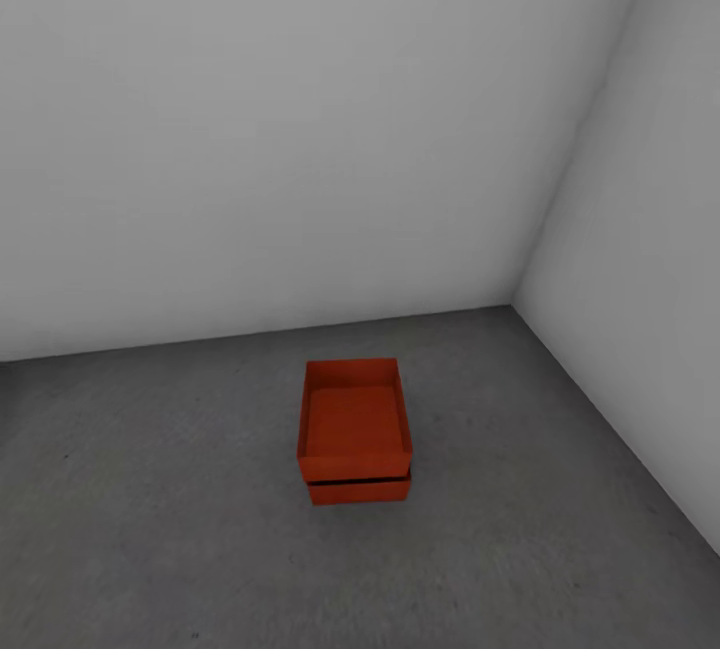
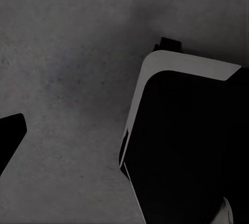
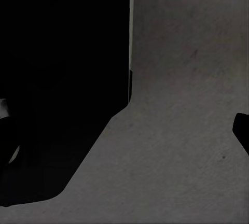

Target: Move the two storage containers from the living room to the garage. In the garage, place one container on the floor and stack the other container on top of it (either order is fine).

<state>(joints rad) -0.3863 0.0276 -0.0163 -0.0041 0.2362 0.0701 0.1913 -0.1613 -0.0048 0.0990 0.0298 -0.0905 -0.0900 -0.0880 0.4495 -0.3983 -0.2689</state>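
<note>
— Head view is showing two orange-red containers: the upper container (image 1: 355,421) is sitting on the lower container (image 1: 360,490), which is resting on the dark grey floor (image 1: 150,529). What are they looking like?

— Both are lidless with low straight walls. The upper one is overhanging slightly toward 12 o'clock, so just a strip of the lower one's near wall is peeking out at 6 o'clock.

— Where is the stack lying?

— Just below the picture's centre, well apart from the back wall (image 1: 280,129) at 12 o'clock and the side wall (image 1: 650,279) at 3 o'clock. Bare floor is running all around it, widest toward 9 o'clock.

— And the pincers?

— Wrist views are giving dark robot parts over mottled floor; I cannot tell whether either is apart or together.
</note>
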